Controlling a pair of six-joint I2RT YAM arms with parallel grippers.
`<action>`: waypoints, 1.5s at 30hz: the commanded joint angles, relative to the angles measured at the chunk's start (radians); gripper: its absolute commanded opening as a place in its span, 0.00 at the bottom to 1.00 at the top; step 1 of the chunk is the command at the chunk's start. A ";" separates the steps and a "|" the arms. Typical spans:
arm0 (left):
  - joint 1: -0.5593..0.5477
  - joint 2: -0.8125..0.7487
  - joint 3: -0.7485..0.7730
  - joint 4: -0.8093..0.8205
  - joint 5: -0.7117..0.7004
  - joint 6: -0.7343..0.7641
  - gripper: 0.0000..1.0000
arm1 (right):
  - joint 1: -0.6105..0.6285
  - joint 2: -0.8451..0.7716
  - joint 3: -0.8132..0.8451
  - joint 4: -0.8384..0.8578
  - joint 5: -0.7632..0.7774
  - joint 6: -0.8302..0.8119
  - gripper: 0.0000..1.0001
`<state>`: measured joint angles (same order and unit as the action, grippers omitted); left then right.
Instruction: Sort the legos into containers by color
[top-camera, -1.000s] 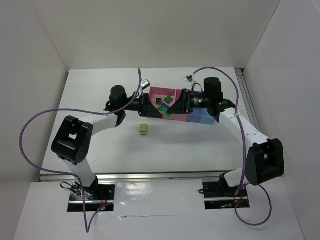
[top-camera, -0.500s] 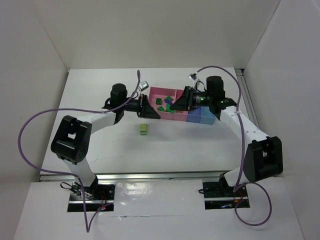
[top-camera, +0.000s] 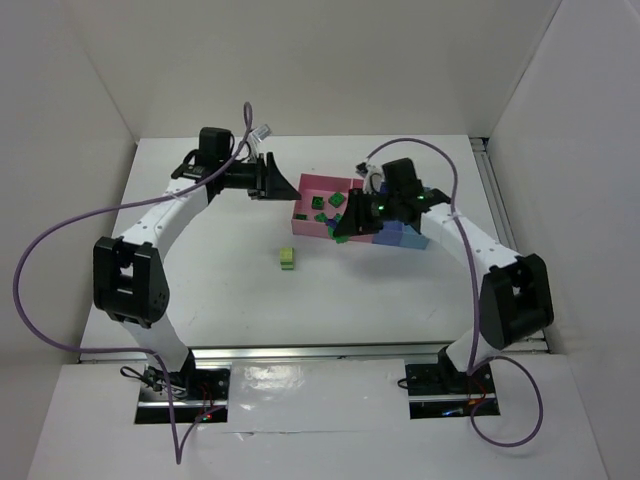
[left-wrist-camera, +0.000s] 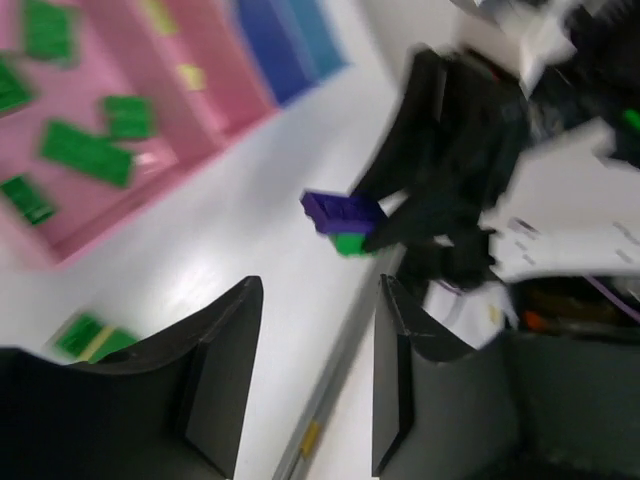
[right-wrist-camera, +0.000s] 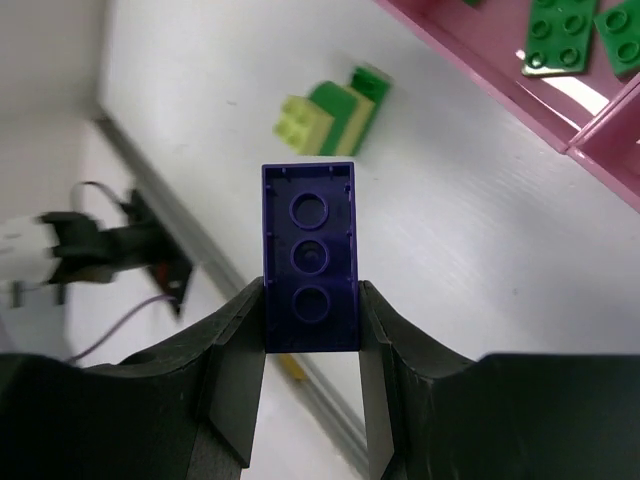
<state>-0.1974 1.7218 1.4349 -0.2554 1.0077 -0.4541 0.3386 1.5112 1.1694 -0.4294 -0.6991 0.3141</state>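
Mid-carry, with one piece in the air. Clamped between the pads of the right gripper (right-wrist-camera: 310, 300): a dark blue-violet brick (right-wrist-camera: 309, 256), hollow underside towards the wrist camera, with a small green piece (left-wrist-camera: 350, 243) seemingly stuck to it. Held off the table (top-camera: 220, 290), just in front of the containers (top-camera: 325, 181), near their pink end.

Nothing in the left gripper (left-wrist-camera: 318, 300): fingers spread apart, hovering just off the left end of the containers and pointed along them.

Already lying in the leftmost pink bin (left-wrist-camera: 75, 215), several green legos (top-camera: 320, 204); in the pink one beside it, a yellowish piece (left-wrist-camera: 190, 75). In front of the containers, well apart from them, a lime-and-green stack (top-camera: 288, 258) not yet sorted.

Next, most likely: move away from the containers, lower towards the open table in front of them, then part the fingers. Worth splitting off the attached green piece before sorting, to avoid mixing colours in one bin.
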 joint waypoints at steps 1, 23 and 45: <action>-0.037 0.012 0.062 -0.321 -0.355 0.140 0.52 | 0.135 0.075 0.049 -0.141 0.341 -0.056 0.15; -0.046 -0.037 -0.016 -0.315 -0.610 0.054 0.50 | 0.361 0.198 -0.089 0.071 0.785 0.034 0.73; -0.046 -0.019 0.002 -0.315 -0.578 0.054 0.50 | 0.370 0.330 0.119 -0.269 0.805 0.325 0.60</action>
<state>-0.2462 1.7161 1.4071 -0.5629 0.4122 -0.3962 0.6983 1.8393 1.2522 -0.6468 0.0948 0.5686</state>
